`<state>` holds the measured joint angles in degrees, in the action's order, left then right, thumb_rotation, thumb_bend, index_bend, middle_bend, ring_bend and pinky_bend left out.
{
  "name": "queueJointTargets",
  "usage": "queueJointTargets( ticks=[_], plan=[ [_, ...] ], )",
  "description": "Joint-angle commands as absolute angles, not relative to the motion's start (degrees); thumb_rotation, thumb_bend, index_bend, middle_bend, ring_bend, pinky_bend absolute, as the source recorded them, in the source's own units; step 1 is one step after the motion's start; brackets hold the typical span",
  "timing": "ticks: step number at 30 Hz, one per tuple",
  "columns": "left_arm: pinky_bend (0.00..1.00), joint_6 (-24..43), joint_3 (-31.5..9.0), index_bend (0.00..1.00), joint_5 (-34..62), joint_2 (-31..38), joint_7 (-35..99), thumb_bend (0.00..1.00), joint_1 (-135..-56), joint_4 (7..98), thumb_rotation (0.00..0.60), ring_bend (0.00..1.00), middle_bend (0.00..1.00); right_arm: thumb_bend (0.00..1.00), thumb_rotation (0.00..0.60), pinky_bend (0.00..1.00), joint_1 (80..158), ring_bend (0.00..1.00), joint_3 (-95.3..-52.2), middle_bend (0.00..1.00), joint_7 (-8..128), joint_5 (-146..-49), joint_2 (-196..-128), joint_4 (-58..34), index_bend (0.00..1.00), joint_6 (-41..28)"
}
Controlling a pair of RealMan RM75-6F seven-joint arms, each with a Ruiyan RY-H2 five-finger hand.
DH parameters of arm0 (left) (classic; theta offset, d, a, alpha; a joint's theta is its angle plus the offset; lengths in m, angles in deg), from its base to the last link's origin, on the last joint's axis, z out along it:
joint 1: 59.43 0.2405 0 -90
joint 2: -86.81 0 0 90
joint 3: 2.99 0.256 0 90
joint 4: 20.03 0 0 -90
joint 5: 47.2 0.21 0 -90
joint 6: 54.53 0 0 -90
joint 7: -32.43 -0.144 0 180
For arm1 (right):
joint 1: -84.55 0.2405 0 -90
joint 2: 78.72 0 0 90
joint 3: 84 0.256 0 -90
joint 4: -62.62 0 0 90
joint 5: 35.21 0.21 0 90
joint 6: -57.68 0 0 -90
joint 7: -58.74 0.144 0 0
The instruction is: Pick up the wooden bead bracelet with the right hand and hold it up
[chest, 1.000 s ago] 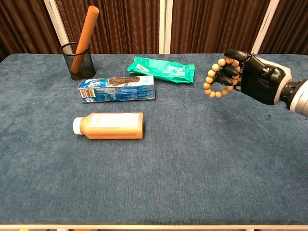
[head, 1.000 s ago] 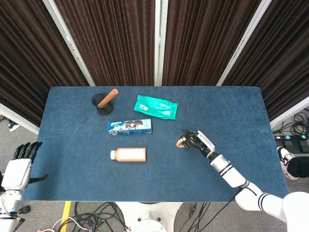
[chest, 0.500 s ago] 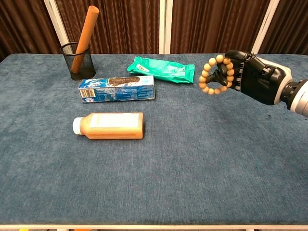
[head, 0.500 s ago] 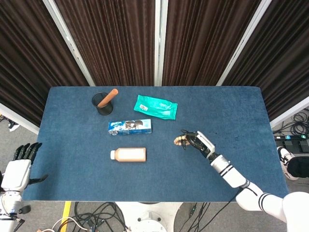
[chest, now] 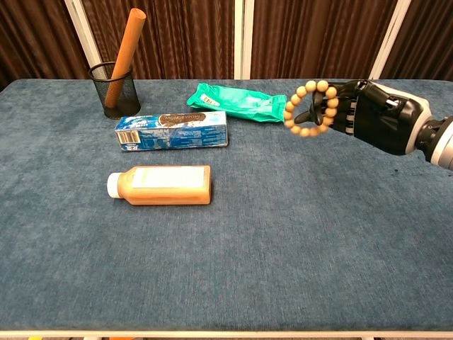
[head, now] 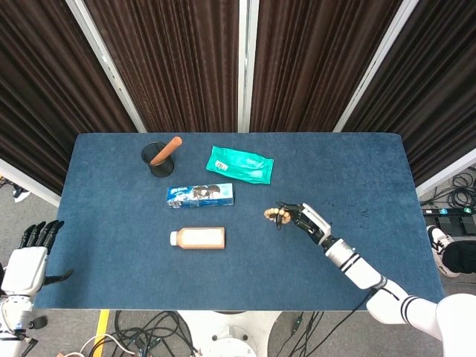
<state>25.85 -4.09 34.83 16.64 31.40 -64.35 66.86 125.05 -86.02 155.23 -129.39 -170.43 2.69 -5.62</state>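
Nearest, off the table's front left corner, the left hand (head: 28, 256) hangs with fingers apart, holding nothing. On the blue table (chest: 283, 234) an orange bottle (chest: 161, 185) lies on its side. To the right, the right hand (chest: 368, 117) is raised above the cloth, its fingers curled through the wooden bead bracelet (chest: 308, 108), which hangs clear of the table. Farther back lie a blue cookie box (chest: 172, 129) and a green packet (chest: 238, 102); a mesh cup (chest: 113, 89) holds a brown stick (chest: 127, 42)
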Motion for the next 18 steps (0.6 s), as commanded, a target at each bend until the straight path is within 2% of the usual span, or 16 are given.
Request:
queueJointTargets(
  ticks=[1, 6, 8, 10, 16, 18],
  plan=[
    [0.00, 25.8, -4.1, 0.08, 34.9, 16.6, 31.4, 0.00, -64.4, 66.8, 0.600, 0.01, 0.07, 1.00, 0.299, 0.00, 125.2, 0.29, -86.2, 0.59, 155.6, -129.5, -170.3, 2.9, 0.53, -5.7],
    [0.00, 26.0, -4.2, 0.08, 34.9, 16.7, 31.5, 0.00, -64.4, 66.8, 0.600, 0.01, 0.07, 0.98, 0.292, 0.00, 125.1, 0.27, -86.7, 0.56, 158.5, -130.4, -170.3, 3.7, 0.47, -7.2],
    [0.00, 26.0, -4.2, 0.08, 34.9, 16.7, 31.6, 0.00, -64.3, 66.8, 0.600, 0.01, 0.07, 0.82, 0.286, 0.00, 125.2, 0.26, -87.0, 0.55, 159.2, -130.9, -170.1, 4.1, 0.43, -7.8],
    [0.00, 26.1, -4.2, 0.08, 34.9, 16.7, 31.6, 0.00, -64.3, 66.8, 0.600, 0.01, 0.07, 0.53, 0.286, 0.00, 125.2, 0.25, -87.2, 0.55, 159.4, -131.1, -169.8, 4.2, 0.40, -8.2],
    [0.00, 26.0, -4.3, 0.08, 35.1, 16.7, 31.6, 0.00, -64.5, 66.8, 0.600, 0.01, 0.07, 0.22, 0.285, 0.00, 124.8, 0.25, -87.4, 0.55, 159.6, -130.6, -169.0, 3.5, 0.39, -8.5],
    [0.00, 26.0, -4.3, 0.08, 35.2, 16.7, 31.6, 0.00, -64.5, 66.9, 0.600, 0.01, 0.07, 0.16, 0.285, 0.00, 124.6, 0.25, -87.3, 0.56, 159.5, -130.3, -168.8, 3.2, 0.38, -8.6]
  ],
)
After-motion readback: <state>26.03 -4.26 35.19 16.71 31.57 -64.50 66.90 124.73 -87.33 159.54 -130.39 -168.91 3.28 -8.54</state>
